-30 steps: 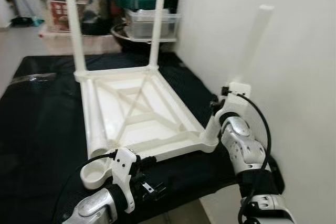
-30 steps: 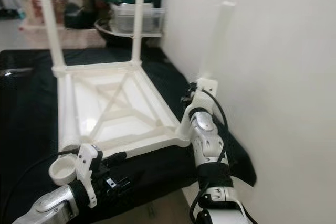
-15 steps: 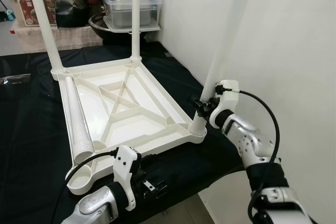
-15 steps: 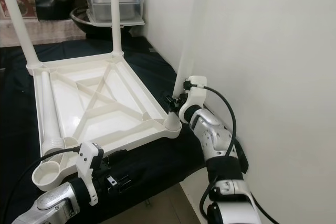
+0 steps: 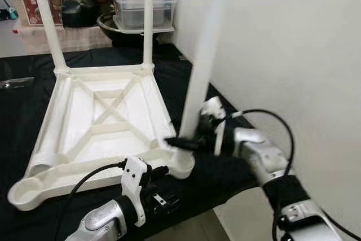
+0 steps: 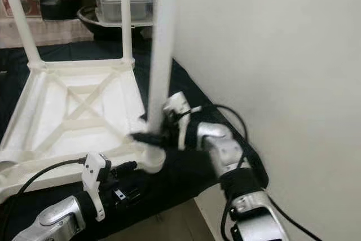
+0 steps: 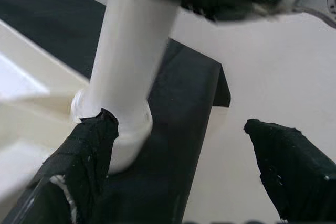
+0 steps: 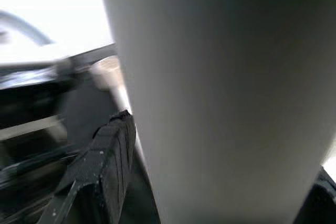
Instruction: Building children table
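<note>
Table leg (image 5: 200,60), gripped by right gripper (image 5: 186,142), stands in corner socket (image 5: 181,165).

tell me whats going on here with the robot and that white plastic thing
The robot is putting together a small white plastic table that lies upside down on a black-covered surface. Two legs stand upright at the far corners. Its right gripper is closed around a third leg, which stands in the near right corner socket. The left gripper waits open just in front of that corner. A fourth leg lies loose inside the tabletop, and the near left socket is empty.
</note>
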{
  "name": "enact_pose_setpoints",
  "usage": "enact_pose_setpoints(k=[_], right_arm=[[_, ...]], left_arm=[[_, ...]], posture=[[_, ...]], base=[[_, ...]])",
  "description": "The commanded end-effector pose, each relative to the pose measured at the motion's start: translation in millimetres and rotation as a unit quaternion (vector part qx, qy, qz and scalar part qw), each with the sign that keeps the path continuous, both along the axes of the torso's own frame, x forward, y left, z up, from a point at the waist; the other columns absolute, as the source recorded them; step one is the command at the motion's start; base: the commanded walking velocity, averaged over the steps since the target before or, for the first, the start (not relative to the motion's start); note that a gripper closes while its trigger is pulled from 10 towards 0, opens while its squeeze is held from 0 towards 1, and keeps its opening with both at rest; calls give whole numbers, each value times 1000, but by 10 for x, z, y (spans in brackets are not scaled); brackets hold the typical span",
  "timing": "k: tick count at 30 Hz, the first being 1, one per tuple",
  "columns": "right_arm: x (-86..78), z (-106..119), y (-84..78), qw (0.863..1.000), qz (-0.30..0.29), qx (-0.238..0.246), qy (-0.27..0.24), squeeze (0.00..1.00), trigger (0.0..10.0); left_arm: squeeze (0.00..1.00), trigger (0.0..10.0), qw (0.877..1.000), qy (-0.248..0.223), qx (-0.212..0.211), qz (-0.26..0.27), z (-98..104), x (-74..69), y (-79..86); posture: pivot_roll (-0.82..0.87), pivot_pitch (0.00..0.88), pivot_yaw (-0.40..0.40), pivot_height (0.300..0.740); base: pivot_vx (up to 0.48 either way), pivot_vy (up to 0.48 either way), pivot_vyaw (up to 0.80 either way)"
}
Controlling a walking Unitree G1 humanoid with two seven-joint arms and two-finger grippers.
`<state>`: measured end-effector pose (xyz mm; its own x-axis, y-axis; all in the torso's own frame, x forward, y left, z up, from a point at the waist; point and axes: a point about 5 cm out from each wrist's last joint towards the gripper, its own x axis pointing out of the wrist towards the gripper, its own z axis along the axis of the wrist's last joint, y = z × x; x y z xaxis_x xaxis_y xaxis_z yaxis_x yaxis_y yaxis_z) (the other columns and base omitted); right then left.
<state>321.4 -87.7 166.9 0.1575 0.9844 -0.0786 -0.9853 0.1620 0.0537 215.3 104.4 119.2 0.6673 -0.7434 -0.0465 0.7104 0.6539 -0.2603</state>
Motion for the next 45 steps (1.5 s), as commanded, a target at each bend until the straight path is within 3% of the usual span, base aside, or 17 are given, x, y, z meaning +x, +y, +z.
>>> enact_pose_setpoints(k=[1,5,6,8,13,15,16,18,22,23,24,26,28,29,34,35,45], right_arm=[[-44,-18,46,999,33,-1,-3,0,10000],[-19,-52,51,999,38,-7,-1,0,10000],[47,-72,49,1000,3,-3,6,0,4157],[134,-97,43,998,-58,-1,14,0,0],[432,-243,-97,947,-315,-48,45,0,0],[564,-415,-581,798,-587,-94,93,0,0],[564,-415,-581,798,-587,-94,93,0,0],[453,-560,-958,672,-721,-108,128,0,0],[294,-559,-1067,628,-762,-97,120,0,0],[294,-559,-1067,628,-762,-97,120,0,0],[253,-530,-990,647,-747,-86,127,0,10000],[228,-510,-930,663,-733,-79,134,0,10000],[251,-369,-659,738,-663,-29,124,0,10000],[251,-305,-585,762,-639,-8,110,1000,10000],[254,-133,-486,797,-594,40,104,1000,10000],[238,-70,-451,817,-564,56,108,0,10000],[-51,190,-316,912,-397,84,59,0,10000]], left_arm=[[0,10000,1000,1,12,-7,-16,-8,3],[0,10000,1000,1,11,-8,-20,-9,0],[0,10000,1000,2,8,-8,-21,-11,-7],[0,10000,1000,3,6,-8,-22,-14,-12],[0,10000,1000,4,4,-7,-22,-21,-11],[0,10000,1000,5,3,-8,-22,-22,-9],[0,10000,1000,5,3,-8,-22,-22,-9],[0,10000,1000,5,2,-9,-22,-18,-12],[0,10000,1000,6,0,-9,-24,-16,-12],[0,10000,1000,6,0,-9,-24,-16,-12],[0,10000,1000,7,-1,-9,-25,-14,-11],[0,10000,1000,7,-1,-9,-26,-13,-11],[0,10000,1000,7,-2,-11,-28,-8,-14],[0,10000,1000,7,-2,-12,-29,-4,-16],[0,10000,1000,6,-1,-12,-31,9,-19],[0,10000,1000,7,-2,-11,-33,11,-17],[0,10000,1000,6,-5,-10,-36,12,-15]], posture=[[59,0,-134,740],[59,0,-134,740],[52,0,-134,740],[51,0,-134,740],[47,0,-132,740],[35,0,-127,740],[35,0,-127,740],[33,0,-125,740],[22,0,-118,740],[22,0,-118,740],[17,0,-114,740],[17,0,-114,740],[11,0,-111,740],[9,0,-109,740],[8,0,-110,740],[7,0,-113,740],[1,0,-111,740]], base=[[0,0,0],[0,0,0],[0,0,0],[0,0,0],[0,0,0],[0,0,0],[0,0,0],[0,0,0],[0,0,0],[0,0,0],[0,0,0],[0,0,0],[0,0,0],[0,0,0],[0,0,0],[0,0,0],[0,0,0]])
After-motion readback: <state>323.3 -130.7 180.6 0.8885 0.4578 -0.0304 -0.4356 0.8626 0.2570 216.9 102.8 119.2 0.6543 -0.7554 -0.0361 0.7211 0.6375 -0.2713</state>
